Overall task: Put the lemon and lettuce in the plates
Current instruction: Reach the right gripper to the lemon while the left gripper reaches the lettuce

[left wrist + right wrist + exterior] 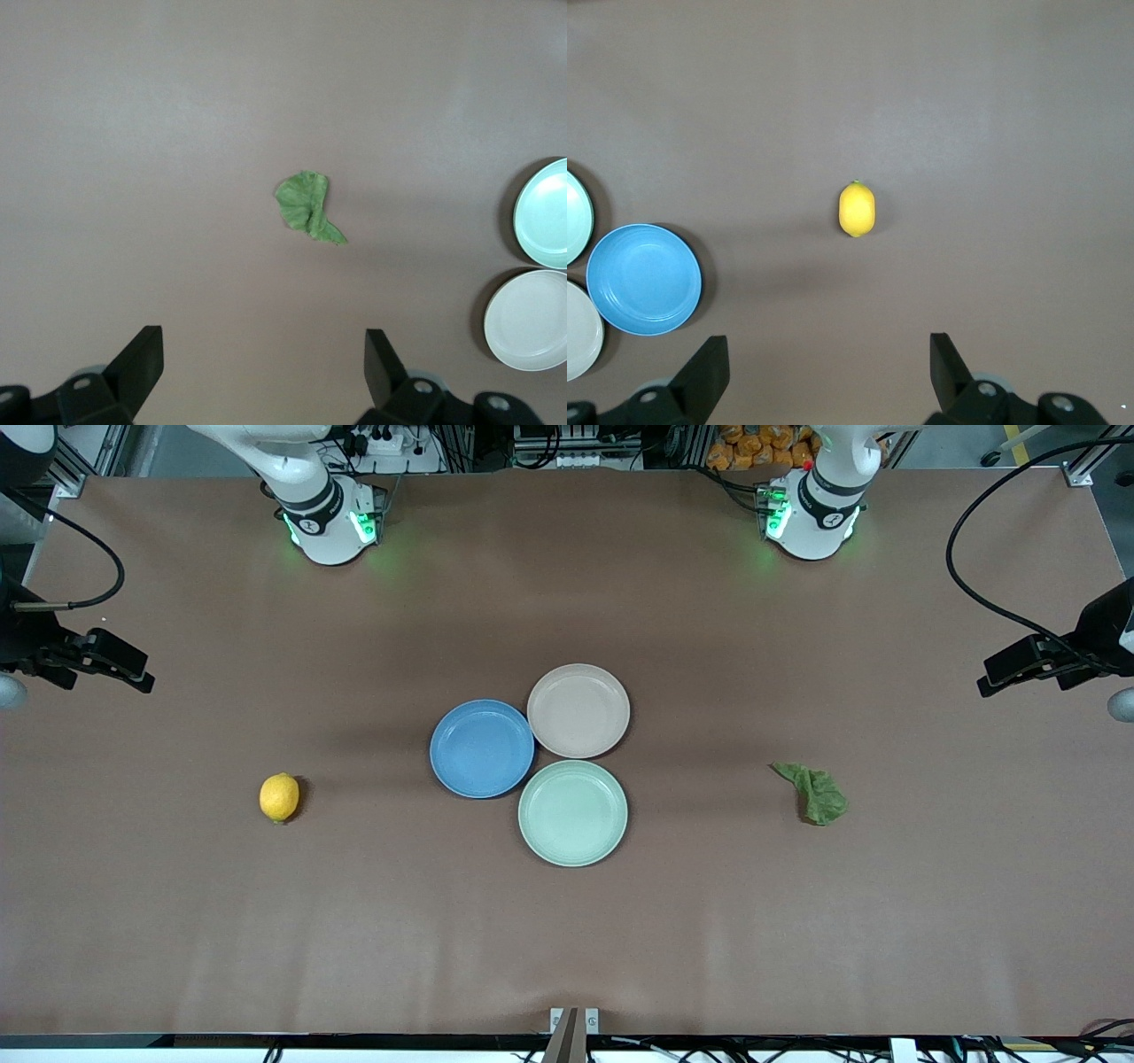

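Front view: lemon [279, 797] on bare table toward right arm's end, lettuce leaf [815, 792] toward left arm's end. Blue plate [482, 748], beige-pink plate [578, 710], mint-green plate [573, 812] clustered between, rims touching, all empty. Left gripper [264, 367] spread wide, empty, high over lettuce. Right gripper [829, 370] likewise over lemon.

A wide table [567, 939] fills the scene, covered in a matte brown sheet with faint creases toward the front camera's edge. Past the robots' bases stand aluminium frame rails [75, 469] — and a heap of orange items [757, 447] — under even light.
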Controlling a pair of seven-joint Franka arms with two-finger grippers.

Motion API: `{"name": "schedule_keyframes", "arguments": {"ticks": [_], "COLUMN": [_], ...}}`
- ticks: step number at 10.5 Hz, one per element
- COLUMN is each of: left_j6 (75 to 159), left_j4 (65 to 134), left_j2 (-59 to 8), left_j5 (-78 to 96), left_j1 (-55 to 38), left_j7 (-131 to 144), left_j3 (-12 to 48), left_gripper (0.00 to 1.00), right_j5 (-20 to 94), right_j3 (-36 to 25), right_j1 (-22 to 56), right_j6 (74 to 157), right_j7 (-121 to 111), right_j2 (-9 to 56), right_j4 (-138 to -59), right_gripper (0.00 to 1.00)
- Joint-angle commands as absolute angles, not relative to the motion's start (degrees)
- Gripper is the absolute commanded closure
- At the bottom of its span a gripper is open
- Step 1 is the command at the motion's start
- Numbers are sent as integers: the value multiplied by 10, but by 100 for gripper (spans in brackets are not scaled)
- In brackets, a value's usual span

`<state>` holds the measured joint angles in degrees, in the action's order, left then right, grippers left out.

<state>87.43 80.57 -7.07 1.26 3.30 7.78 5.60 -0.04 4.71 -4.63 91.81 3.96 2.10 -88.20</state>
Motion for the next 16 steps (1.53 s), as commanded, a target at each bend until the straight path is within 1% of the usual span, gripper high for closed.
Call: {"name": "schedule_keyframes", "arguments": {"ticks": [1, 6, 8, 9, 10, 11, 13, 15, 16], "left_j6": [868, 868, 876, 895, 923, 943, 983, 1041, 1063], "left_j4": [812, 814, 816, 817, 821, 821, 827, 840, 847], "left_j2": [-62, -67, -123, -158, -190, -216, -272, -314, -329], "left_j5": [5, 18, 19, 23, 25, 23, 18, 18, 18], "left_j1": [35, 36, 28, 27, 24, 15, -12, -23, -27], "left_j7": [85, 80, 69, 69, 69, 69, 74, 87, 97], "left_j3": [61, 57, 55, 57, 57, 57, 55, 55, 55], "left_gripper": [0, 0, 0, 0, 0, 0, 0, 0, 0], "right_j5": [11, 11, 11, 11, 11, 10, 3, 2, 2], "right_j3": [52, 51, 49, 49, 49, 49, 49, 48, 48], "right_j1": [-55, -57, -58, -58, -58, -58, -58, -61, -62], "right_j6": [925, 932, 959, 966, 965, 972, 1029, 1034, 1063], "right_j7": [39, 41, 42, 42, 42, 43, 42, 42, 42], "right_j2": [6, 16, 18, 18, 25, 33, 33, 60, 72], "right_j4": [-897, -907, -949, -954, -954, -972, -1014, -1026, -1048], "right_gripper": [0, 0, 0, 0, 0, 0, 0, 0, 0]}}
